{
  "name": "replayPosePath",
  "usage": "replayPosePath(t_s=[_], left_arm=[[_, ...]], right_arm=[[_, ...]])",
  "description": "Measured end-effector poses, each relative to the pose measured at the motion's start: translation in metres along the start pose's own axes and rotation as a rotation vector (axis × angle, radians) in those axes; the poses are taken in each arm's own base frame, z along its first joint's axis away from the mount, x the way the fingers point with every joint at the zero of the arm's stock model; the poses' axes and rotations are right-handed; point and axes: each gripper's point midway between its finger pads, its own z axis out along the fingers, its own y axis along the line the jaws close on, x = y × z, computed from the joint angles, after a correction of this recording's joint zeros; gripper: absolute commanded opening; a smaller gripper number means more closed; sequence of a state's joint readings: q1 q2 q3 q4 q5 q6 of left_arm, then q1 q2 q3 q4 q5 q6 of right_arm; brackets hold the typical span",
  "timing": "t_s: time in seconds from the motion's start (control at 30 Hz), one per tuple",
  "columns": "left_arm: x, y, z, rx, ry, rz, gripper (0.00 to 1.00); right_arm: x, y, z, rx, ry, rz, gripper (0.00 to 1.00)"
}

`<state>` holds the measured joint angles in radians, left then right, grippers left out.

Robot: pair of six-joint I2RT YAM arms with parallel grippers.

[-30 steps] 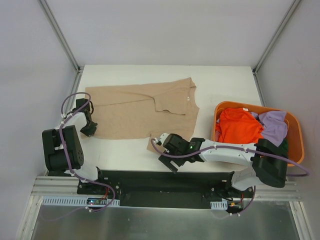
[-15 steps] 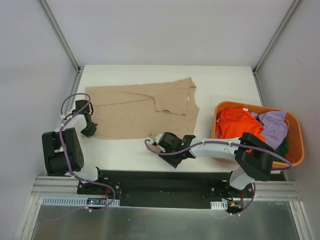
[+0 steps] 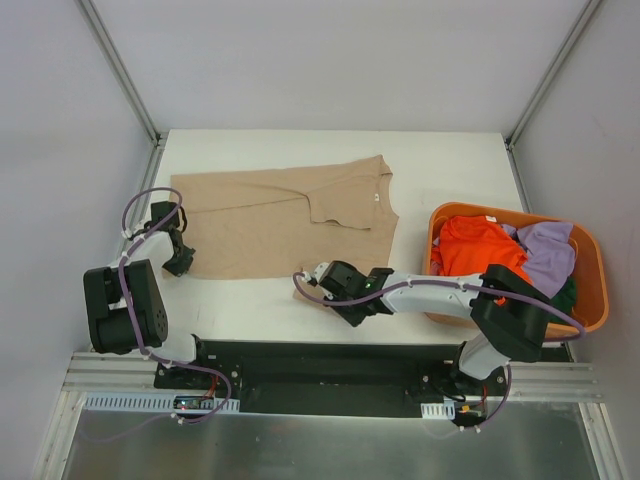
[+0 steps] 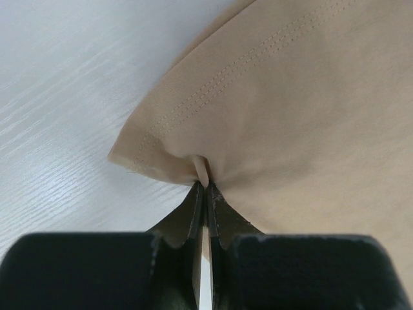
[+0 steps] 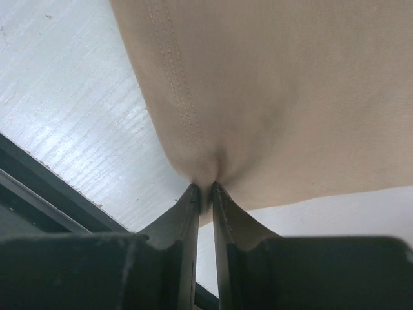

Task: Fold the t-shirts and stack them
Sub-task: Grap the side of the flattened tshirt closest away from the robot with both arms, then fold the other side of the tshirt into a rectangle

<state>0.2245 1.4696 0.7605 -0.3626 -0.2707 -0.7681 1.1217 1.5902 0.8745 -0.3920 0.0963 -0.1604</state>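
Moved: right arm's elbow has swung in from the orange basket (image 3: 597,290); right gripper (image 3: 322,277) sits slightly further left.
Right jaws: pinched shut on the tan t-shirt (image 3: 270,225) at its near hem.
Left gripper (image 4: 205,188): jaws clamped on the shirt's near-left corner.
Tan t-shirt: spread flat, mid-table (image 3: 450,170).
Basket: orange t-shirt (image 3: 478,250), lavender t-shirt (image 3: 548,250), dark green t-shirt (image 3: 566,292) heaped inside.

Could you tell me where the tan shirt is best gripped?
Along its near edge, coming low from the near side: the tan shirt lies flat, so only its edges pinch up. The left hand and right hand are shut there.
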Motion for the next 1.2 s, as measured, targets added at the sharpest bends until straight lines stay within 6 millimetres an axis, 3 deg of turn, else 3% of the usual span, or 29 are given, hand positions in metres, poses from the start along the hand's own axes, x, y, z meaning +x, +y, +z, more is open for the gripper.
replayPosePath(t_s=[0.13, 0.27, 0.47, 0.6, 0.73, 0.87, 1.03, 1.2], left_arm=[[0.000, 0.001, -0.002, 0.005, -0.005, 0.002, 0.00], [-0.001, 0.006, -0.010, 0.020, -0.032, -0.004, 0.00], [-0.010, 0.025, -0.038, 0.059, -0.166, -0.076, 0.00], [-0.019, 0.029, -0.053, 0.087, -0.229, -0.108, 0.00], [-0.019, 0.029, -0.053, 0.087, -0.229, -0.110, 0.00], [-0.019, 0.021, -0.049, 0.076, -0.191, -0.114, 0.00], [-0.033, -0.007, -0.048, 0.101, -0.147, -0.118, 0.00], [-0.042, -0.032, -0.040, 0.115, -0.098, -0.119, 0.00]], right_arm=[[0.001, 0.001, -0.002, 0.010, -0.028, 0.004, 0.01], [0.015, 0.021, -0.010, -0.048, -0.038, -0.049, 0.01], [0.019, 0.065, -0.047, -0.220, -0.141, -0.131, 0.01], [0.004, 0.071, -0.079, -0.264, -0.270, -0.142, 0.01], [-0.006, 0.054, -0.094, -0.207, -0.322, -0.110, 0.01], [-0.031, 0.019, -0.109, -0.100, -0.359, -0.016, 0.01], [-0.071, -0.028, -0.130, 0.021, -0.419, 0.112, 0.01], [-0.089, -0.073, -0.127, 0.104, -0.393, 0.211, 0.01]])
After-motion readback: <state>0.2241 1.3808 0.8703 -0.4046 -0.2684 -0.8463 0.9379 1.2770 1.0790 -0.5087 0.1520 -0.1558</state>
